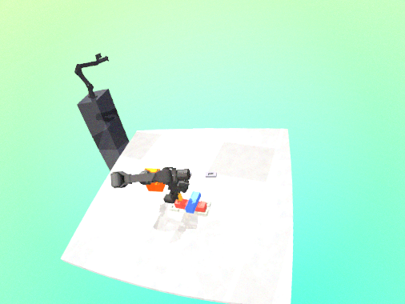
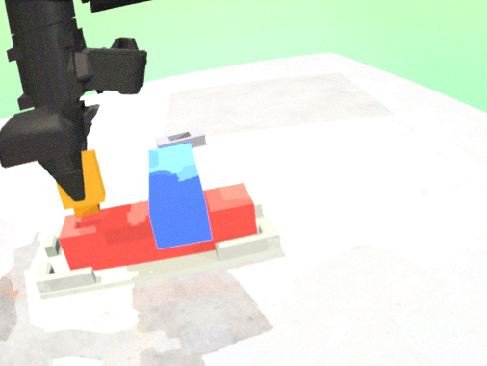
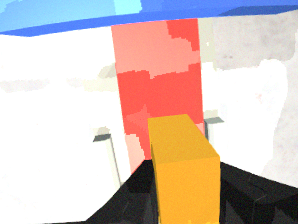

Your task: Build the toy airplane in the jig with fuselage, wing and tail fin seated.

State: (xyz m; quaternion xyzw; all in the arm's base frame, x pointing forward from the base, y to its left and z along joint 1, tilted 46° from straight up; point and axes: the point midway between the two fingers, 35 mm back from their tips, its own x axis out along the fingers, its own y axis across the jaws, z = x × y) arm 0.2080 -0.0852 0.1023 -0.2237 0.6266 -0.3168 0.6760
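Note:
The red fuselage (image 1: 202,206) (image 2: 115,241) (image 3: 160,95) lies in the pale cradle (image 2: 245,247) and looks flat. The blue wing (image 1: 193,203) (image 2: 178,207) (image 3: 75,15) lies across its top and looks down on it. My gripper (image 2: 79,187) (image 3: 186,182) is shut on the orange tail fin (image 2: 95,175) (image 3: 172,132), holding it upright over the tail end. Much of the fin's tab shows between its body and the fuselage top; its lower end is at the tail socket. Whether it has entered the socket I cannot tell. The near finger hides part of the fin in the exterior view.
A small grey slotted holder (image 1: 211,174) (image 2: 199,140) stands on the table behind the wing. An orange block (image 1: 156,187) is under the arm. A dark pedestal (image 1: 100,128) with a thin black arm stands at the table's far left corner.

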